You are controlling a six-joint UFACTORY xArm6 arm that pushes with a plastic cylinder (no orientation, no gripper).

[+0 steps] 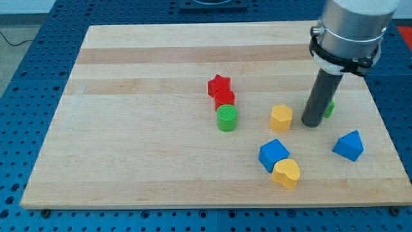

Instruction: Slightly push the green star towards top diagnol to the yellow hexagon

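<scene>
Only a green sliver of the green star shows, touching and mostly hidden behind my tip, toward the desk's right. The yellow hexagon sits just left of the tip. Further left stand a green cylinder and two red blocks. There is no gripper, only the rod.

Silver-grey cylindrical arm housing, black clamp ring, straight dark rod, my tip.

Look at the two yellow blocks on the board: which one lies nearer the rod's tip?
The yellow hexagon, just to the view's left of my tip. The other yellow block lies farther toward the view's bottom, touching the blue cube.
</scene>
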